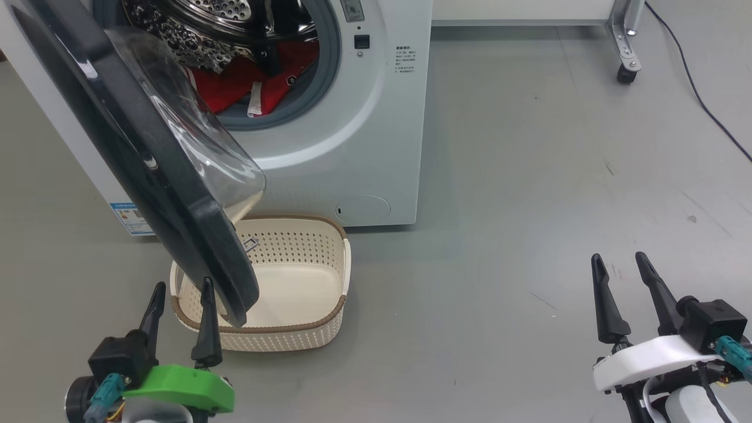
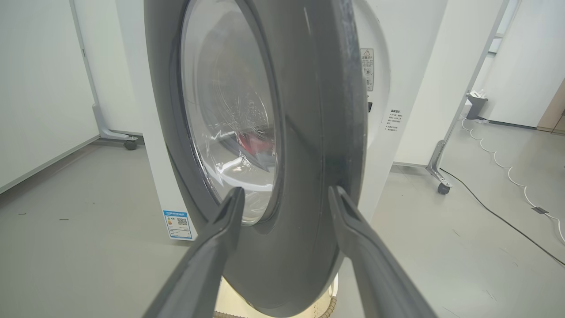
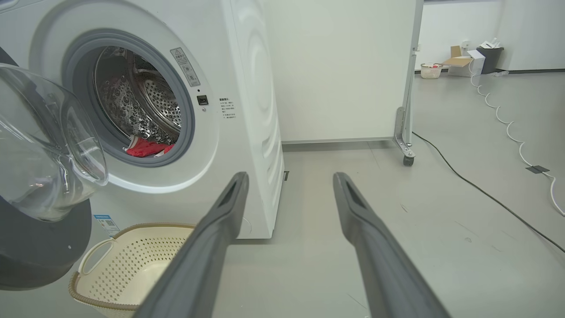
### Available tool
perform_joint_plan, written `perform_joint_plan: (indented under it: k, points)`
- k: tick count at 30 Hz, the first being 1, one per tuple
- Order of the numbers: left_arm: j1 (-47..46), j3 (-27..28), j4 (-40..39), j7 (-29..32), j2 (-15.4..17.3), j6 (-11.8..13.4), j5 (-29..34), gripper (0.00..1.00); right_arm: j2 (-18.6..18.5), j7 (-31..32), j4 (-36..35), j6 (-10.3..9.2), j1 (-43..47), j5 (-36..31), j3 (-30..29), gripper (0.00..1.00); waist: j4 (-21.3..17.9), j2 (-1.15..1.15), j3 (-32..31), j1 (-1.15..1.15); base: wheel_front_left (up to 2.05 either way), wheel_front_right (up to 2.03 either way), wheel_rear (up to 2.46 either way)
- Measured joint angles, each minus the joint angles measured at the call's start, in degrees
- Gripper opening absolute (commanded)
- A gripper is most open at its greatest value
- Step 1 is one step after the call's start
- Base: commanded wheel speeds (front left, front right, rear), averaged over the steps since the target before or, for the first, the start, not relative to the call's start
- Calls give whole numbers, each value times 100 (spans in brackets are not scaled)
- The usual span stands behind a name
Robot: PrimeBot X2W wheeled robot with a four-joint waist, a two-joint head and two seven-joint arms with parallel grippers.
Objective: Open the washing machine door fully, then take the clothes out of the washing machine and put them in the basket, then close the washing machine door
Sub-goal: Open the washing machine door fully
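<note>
The white washing machine [image 1: 364,135] [image 3: 247,88] stands at the back with its steel drum exposed. Its black-rimmed door [image 1: 153,164] [image 2: 304,145] [image 3: 31,247] hangs partly open, swung out over the cream basket [image 1: 317,329] [image 3: 101,269] on the floor. Red clothes [image 1: 247,82] [image 3: 148,148] with white trim lie in the drum. My left gripper [image 1: 182,294] [image 2: 284,196] is open, its fingertips just in front of the door's lower rim edge, nothing held. Far right, my right gripper [image 1: 620,261] [image 3: 289,179] hovers open and empty above the floor.
A wheeled white partition leg [image 1: 625,53] [image 3: 406,145] stands right of the machine. A black cable [image 1: 699,88] and a white cord [image 3: 507,128] run along the grey floor at right. A bin and boxes [image 3: 476,57] sit far back.
</note>
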Motion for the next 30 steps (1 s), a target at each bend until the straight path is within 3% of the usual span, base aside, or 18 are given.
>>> perform_joint_plan:
  k: [30]
  points:
    - [1, -34, 30, 0, 0, 42, 0, 100, 179, 0, 48, 201, 107, -219, -153, 100, 22, 0, -48, 0, 0, 0, 0]
